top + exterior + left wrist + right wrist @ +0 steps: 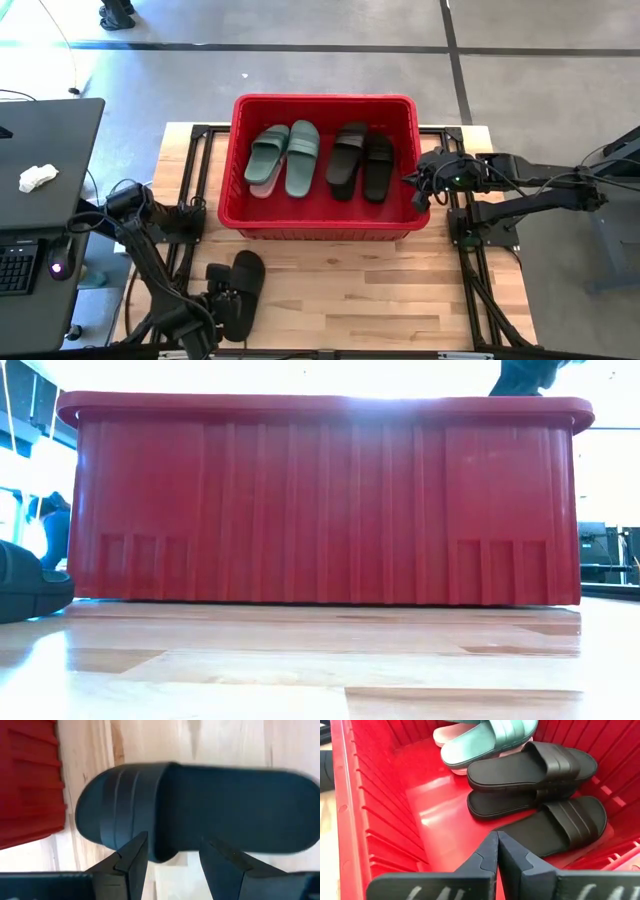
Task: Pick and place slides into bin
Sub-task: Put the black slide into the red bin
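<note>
A black slide (245, 292) lies flat on the wooden table near its front left; it also shows in the left wrist view (200, 805) and at the low view's left edge (25, 585). My left gripper (170, 852) is open, with its fingertips over that slide's long side by the strap. The red bin (240, 160) holds two sage-green slides (285, 158), a pink one (445, 735) under them, and black slides (362, 162). My right gripper (497, 837) is shut and empty over the bin's right end (420, 185). My left gripper's open fingertips (132, 851) are over the black slide's long side edge (162, 855), beside the strap. The slide lies flat on the table. I cannot tell whether the fingers touch it.
The bin fills the far middle of the table and its near wall (320, 500) blocks the low view. Bare wood (380, 300) lies between the bin and the front edge. A dark desk (40, 200) with a keyboard stands off the table's left.
</note>
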Motion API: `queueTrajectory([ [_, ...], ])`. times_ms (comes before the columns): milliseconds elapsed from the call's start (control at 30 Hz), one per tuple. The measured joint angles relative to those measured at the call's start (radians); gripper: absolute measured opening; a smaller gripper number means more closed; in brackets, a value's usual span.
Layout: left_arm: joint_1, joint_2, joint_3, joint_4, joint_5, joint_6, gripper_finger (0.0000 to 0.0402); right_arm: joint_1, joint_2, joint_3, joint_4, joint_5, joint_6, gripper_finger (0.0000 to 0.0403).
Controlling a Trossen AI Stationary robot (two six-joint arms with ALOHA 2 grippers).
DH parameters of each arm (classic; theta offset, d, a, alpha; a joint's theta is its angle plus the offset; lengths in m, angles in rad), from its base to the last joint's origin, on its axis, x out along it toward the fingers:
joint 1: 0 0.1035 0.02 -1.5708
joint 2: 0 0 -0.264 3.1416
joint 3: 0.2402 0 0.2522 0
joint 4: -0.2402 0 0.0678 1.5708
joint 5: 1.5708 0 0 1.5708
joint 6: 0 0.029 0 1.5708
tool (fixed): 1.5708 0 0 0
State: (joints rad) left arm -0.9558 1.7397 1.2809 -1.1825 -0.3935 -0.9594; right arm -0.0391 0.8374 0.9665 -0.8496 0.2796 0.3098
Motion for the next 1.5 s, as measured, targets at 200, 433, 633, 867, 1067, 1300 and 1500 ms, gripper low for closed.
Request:
queueTrajectory([
  [200,0.0,0.0,-0.047,0.006,0.007,0.021,0.0159,0.0,0.0,0.0,0.0,0.0,-0.023,0.0],
  [433,0.0,0.0,-0.064,0.009,-0.048,0.072,0.0159,0.0,0.0,0.0,0.0,0.001,-0.023,0.0],
  [633,0.0,0.0,-0.1,0.068,-0.079,0.185,0.0159,0.0,0.0,0.0,0.0,0.001,-0.02,0.0],
  [867,0.001,0.0,-0.146,0.086,-0.139,0.196,0.0159,0.0,0.0,0.0,0.0,0.001,-0.012,0.0],
  [1067,0.001,0.0,-0.191,0.11,-0.143,0.196,0.0159,0.0,0.0,0.0,0.001,0.002,-0.012,0.0],
  [1300,0.001,-0.001,-0.248,0.174,-0.167,0.193,0.0159,0.0,0.0,0.0,0.001,0.002,-0.012,0.0],
  [1500,0.001,-0.001,-0.25,0.181,-0.201,0.193,0.0159,0.0,0.0,0.0,0.001,0.002,0.004,0.0],
])
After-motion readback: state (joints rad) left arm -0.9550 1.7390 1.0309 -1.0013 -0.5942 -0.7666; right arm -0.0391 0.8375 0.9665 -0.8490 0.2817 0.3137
